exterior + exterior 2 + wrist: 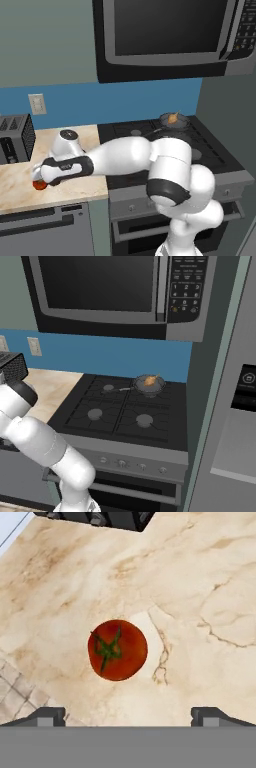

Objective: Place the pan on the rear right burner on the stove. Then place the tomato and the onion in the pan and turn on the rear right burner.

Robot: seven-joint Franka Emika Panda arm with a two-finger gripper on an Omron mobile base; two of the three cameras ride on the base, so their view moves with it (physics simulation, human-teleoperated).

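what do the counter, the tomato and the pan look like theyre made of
The counter looks like polished stone, probably marble: beige with darker brown veins, though it could be laminate printed that way. The tomato is a rendered fruit with smooth, faintly glossy red skin and a green stem star. The pan on the stove looks like dark grey metal with a dull sheen; too small to tell more.

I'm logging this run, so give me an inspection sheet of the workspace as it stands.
Surface: marble counter, bare around the tomato.
Job's things: tomato on the counter; pan on the rear right burner of the stove, onion in it.
Clutter: toaster at the counter's back.
Grippers: gripper open, above the tomato, not touching.
Cables: nothing seen.
Surroundings: microwave above the stove; wall outlet.
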